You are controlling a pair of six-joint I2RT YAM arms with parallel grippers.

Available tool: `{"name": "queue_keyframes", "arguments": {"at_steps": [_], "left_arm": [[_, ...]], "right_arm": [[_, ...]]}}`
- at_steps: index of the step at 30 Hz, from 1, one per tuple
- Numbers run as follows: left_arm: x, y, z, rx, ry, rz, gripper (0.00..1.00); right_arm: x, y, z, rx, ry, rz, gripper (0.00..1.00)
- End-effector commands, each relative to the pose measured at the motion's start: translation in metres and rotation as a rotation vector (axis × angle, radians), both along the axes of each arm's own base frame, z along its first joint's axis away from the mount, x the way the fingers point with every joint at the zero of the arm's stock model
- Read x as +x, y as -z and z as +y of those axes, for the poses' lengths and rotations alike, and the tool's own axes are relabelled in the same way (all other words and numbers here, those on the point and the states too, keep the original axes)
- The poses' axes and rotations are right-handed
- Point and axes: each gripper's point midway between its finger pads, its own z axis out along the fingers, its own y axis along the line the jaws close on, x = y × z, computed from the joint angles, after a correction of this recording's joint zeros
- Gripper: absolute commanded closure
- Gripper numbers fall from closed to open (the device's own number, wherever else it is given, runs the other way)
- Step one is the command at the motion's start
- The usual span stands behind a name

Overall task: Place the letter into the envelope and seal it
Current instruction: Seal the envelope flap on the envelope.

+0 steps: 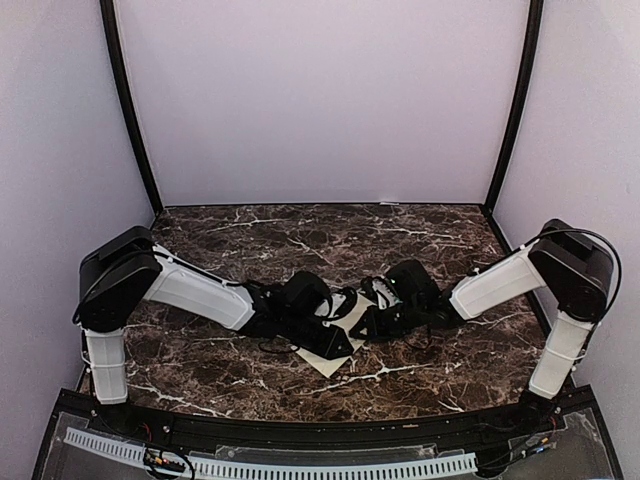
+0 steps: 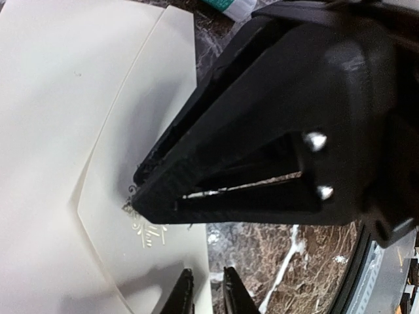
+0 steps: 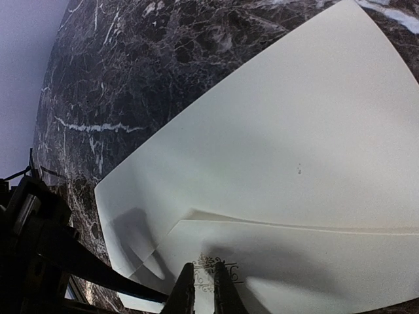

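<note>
Cream envelope (image 3: 275, 131) lies at the counter's (image 1: 300, 235) middle. Right end effector (image 3: 204, 288), fingers nearly together, tip at the flap (image 3: 308, 268) by the emblem (image 2: 147, 232). Left end effector (image 2: 208, 291), fingers a slit apart, at its edge; grip unclear.

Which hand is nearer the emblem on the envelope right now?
Right. The right hand has its tips at the emblem; the left hand sits beside it, at the edge of the envelope.
</note>
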Motion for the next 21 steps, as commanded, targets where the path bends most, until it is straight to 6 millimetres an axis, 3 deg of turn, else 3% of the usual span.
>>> {"name": "queue_keyframes", "arguments": {"at_steps": [1, 8, 13, 21], "left_arm": [[-0.003, 0.019, 0.014, 0.054, -0.002, 0.011, 0.88], [-0.013, 0.038, 0.032, 0.109, -0.014, 0.054, 0.92], [-0.013, 0.038, 0.033, 0.104, -0.005, 0.065, 0.94], [-0.012, 0.038, 0.033, 0.1, -0.004, 0.07, 0.97]], "right_arm": [[0.0, 0.009, -0.001, -0.042, 0.01, 0.01, 0.91], [0.0, -0.011, 0.007, 0.018, -0.008, -0.003, 0.91], [-0.004, -0.024, 0.014, 0.087, -0.018, 0.016, 0.9], [-0.005, -0.011, 0.024, 0.129, -0.02, 0.069, 0.94]]}}
